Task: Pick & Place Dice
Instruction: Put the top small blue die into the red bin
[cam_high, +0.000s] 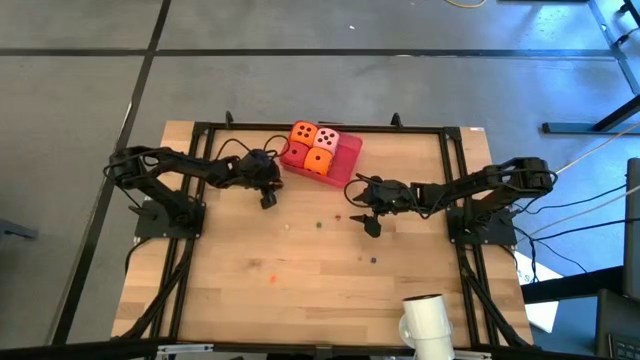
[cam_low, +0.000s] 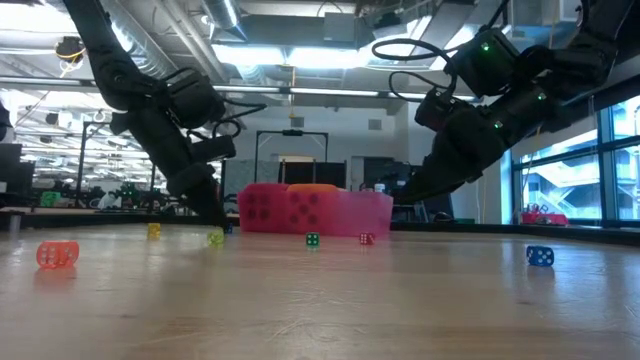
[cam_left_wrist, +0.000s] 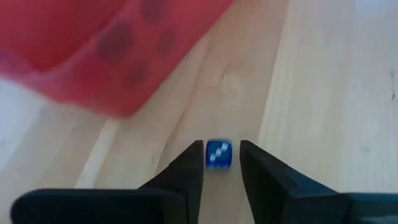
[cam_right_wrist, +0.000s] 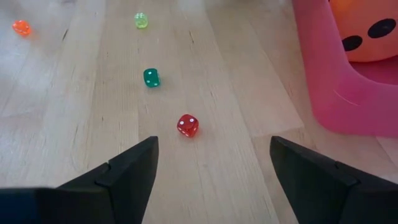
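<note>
Between the left gripper's (cam_left_wrist: 221, 147) narrowed jaws, a tiny blue die (cam_left_wrist: 218, 155) with white pips; right gripper's (cam_right_wrist: 212, 142) jaws wide

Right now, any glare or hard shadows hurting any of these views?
Low view: ceiling strip lights backlight both arms into silhouettes. High view: even light, no glare on the pale wooden table. Right wrist view: the small translucent red die casts only a faint shadow. Left wrist view: the tiny blue die inside the left end effector is evenly lit.
</note>
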